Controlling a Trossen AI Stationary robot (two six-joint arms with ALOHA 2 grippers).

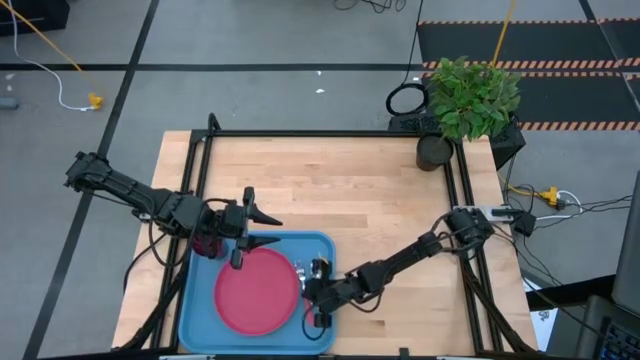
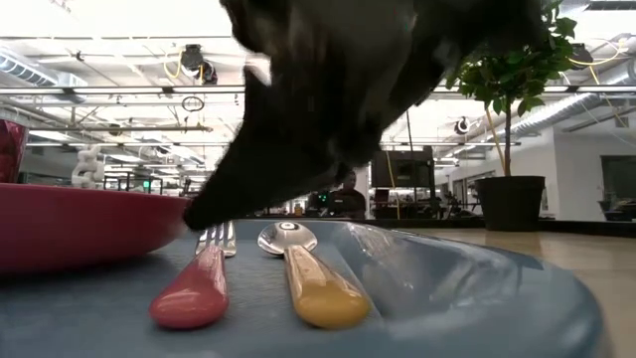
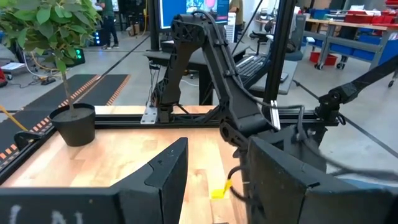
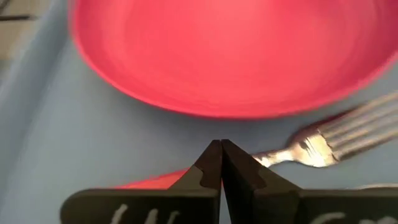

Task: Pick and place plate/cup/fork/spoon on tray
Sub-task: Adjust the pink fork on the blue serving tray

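Observation:
The light blue tray (image 1: 195,320) lies at the table's near edge. On it rest the pink-red plate (image 1: 257,290), the dark red cup (image 1: 208,243) at its far left corner, and, side by side right of the plate, the red-handled fork (image 2: 194,293) and the orange-handled spoon (image 2: 318,288). My right gripper (image 4: 221,155) is shut and slants down over the fork's neck, close to the plate's rim. My left gripper (image 1: 255,230) is open and level above the tray's far edge, beside the cup, with nothing between its fingers. My right gripper's shut fingertips (image 4: 211,163) stand right over the fork's neck (image 4: 273,158), between the tines and the handle, slanting down from the table's right. I cannot tell whether they touch it. The fork lies flat on the tray.
A potted plant (image 1: 470,100) in a black pot (image 1: 435,150) stands at the table's far right corner. Black frame rails (image 1: 330,133) run along the far and side edges. Bare wood (image 1: 350,190) stretches beyond the tray.

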